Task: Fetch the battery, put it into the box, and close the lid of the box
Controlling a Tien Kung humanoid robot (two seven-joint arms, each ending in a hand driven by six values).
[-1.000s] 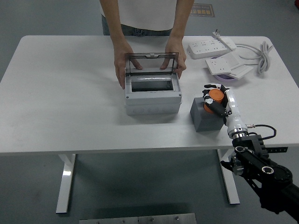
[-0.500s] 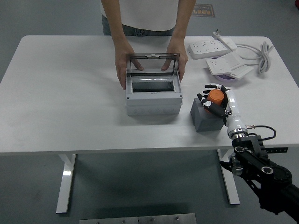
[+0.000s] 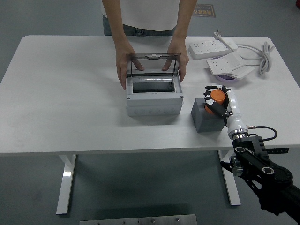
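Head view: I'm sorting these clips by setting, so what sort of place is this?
Probably a robotics lab or test room, not a home: a plain white table on a grey floor, loose power strips with cables, and a person's hands steadying an electrical-type box for the robot's right hand.

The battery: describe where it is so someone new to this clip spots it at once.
On the white table, right of the open grey box that a person steadies, stands a dark grey block. The battery sits on top, gripped by the right hand. It is the only orange object; the power strips behind are white.
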